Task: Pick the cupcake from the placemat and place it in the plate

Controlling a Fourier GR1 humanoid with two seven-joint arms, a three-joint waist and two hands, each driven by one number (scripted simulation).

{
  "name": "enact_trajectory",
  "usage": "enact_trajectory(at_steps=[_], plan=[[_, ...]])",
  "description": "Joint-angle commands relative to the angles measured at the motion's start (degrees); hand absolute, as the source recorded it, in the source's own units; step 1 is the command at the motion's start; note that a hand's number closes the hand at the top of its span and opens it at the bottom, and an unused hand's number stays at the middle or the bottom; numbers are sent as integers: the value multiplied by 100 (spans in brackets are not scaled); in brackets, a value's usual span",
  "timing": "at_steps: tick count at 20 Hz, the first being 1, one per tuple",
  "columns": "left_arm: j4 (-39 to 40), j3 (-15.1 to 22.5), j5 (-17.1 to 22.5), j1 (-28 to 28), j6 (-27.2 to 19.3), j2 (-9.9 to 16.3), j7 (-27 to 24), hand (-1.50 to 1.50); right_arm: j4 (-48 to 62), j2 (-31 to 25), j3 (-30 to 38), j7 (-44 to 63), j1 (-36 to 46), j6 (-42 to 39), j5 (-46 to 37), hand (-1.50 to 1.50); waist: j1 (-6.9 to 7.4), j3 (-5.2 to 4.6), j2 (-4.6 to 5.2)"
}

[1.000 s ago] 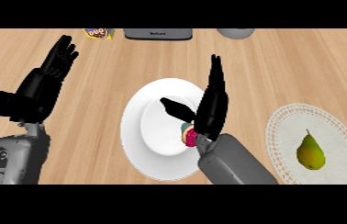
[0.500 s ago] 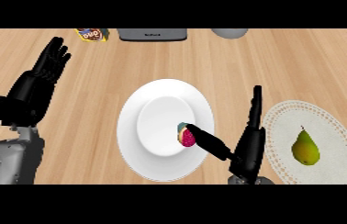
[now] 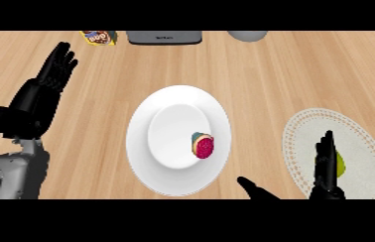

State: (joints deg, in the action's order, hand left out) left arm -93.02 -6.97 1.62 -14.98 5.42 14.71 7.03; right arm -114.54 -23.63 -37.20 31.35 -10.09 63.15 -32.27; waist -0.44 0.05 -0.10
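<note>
The cupcake (image 3: 204,146), with a dark pink top, lies tipped on its side in the white plate (image 3: 178,99), near the plate's right inner edge. To the right is the pale round placemat (image 3: 307,132), with a yellow-green pear (image 3: 340,162) on it, mostly hidden behind my right hand. My right hand (image 3: 323,172) is at the bottom right, open, fingers straight up over the placemat, thumb stretched left toward the plate's lower rim. It touches nothing. My left hand (image 3: 45,90) rests open at the left edge, fingers up.
Along the counter's far edge sit a small colourful packet (image 3: 99,37), a dark grey flat appliance (image 3: 164,36) and a grey rounded object (image 3: 247,34). Bare wooden counter surrounds the plate.
My right hand has left the cupcake in the plate and drawn back down and to the right, now over the placemat. The cupcake stays put. The left hand barely moved.
</note>
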Motion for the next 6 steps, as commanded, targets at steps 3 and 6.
enact_trajectory(at_steps=[3,6], plan=[[417,-127,-23,-266,-31,-33,-88,0,-661,-863,54,-1044,-962,297,976,-150,-30,1,5],[-51,-79,6,-204,1,15,254,0,-418,-959,-15,-1783,-1450,514,1152,-150,-31,4,-6]])
